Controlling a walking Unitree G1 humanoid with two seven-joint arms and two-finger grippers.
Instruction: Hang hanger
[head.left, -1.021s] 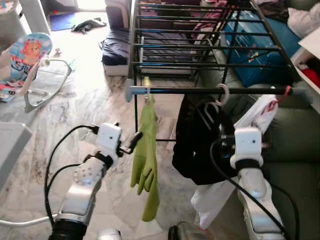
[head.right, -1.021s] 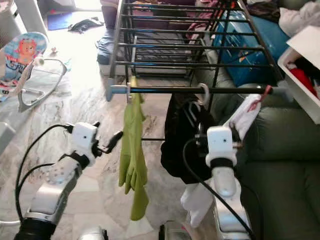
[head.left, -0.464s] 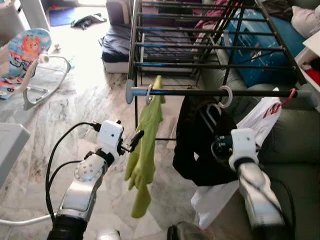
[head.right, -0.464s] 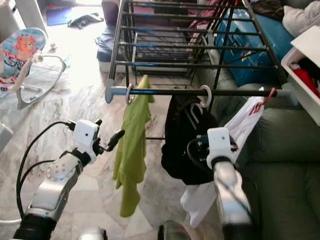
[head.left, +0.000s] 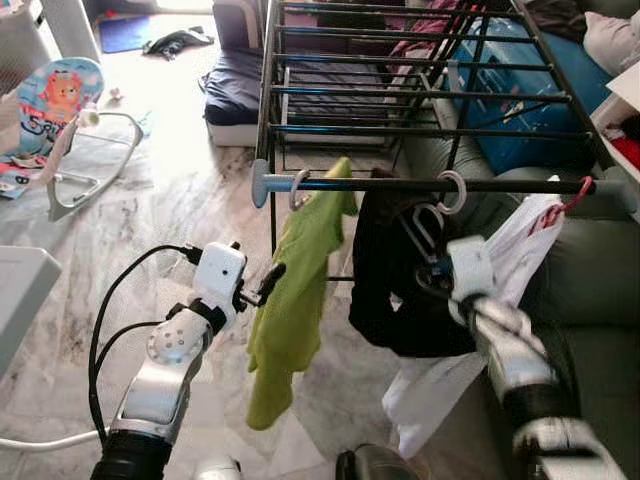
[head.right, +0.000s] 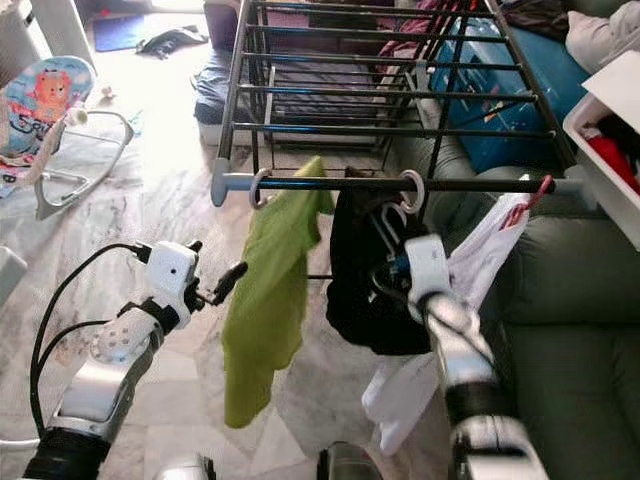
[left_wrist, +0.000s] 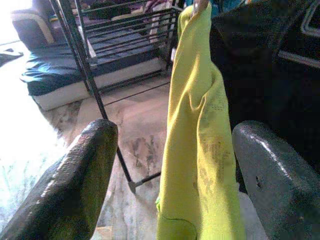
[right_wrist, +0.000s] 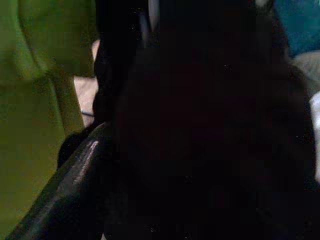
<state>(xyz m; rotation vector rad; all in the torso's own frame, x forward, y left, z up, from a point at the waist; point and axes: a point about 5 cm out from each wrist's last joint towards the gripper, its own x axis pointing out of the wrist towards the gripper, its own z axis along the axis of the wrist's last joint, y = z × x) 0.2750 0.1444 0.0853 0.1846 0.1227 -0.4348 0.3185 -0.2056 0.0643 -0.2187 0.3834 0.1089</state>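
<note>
— Where was the hanger (head.left: 448, 190)?

— Its white hook sat over the front rail (head.left: 420, 184) of the drying rack (head.right: 380, 80), near the rail's middle, with a black garment (head.left: 400, 280) hanging from it. A second white hook (head.left: 298, 186) was near the rail's left end, carrying a green garment (head.left: 295, 300) that hung at a slant. A red hook (head.left: 578, 190) at the far right end of the rail carried a white garment (head.left: 520, 250).

— And the robot's arms?

— The right gripper (head.right: 395, 262) was pressed up against the black garment just under the hanger; I couldn't tell whether its jaws were clenched, since its wrist view was nearly all dark cloth. The left gripper (left_wrist: 175, 170) stood just left of the green garment, jaws released and spread, with the cloth hanging between the two black fingers (left_wrist: 75, 175) but not pinched.

— What else was about?

— A marble floor (head.left: 150, 210), a baby bouncer (head.left: 60, 130) off to the left, and a green sofa (head.right: 570, 300) behind the rack on the right.
</note>
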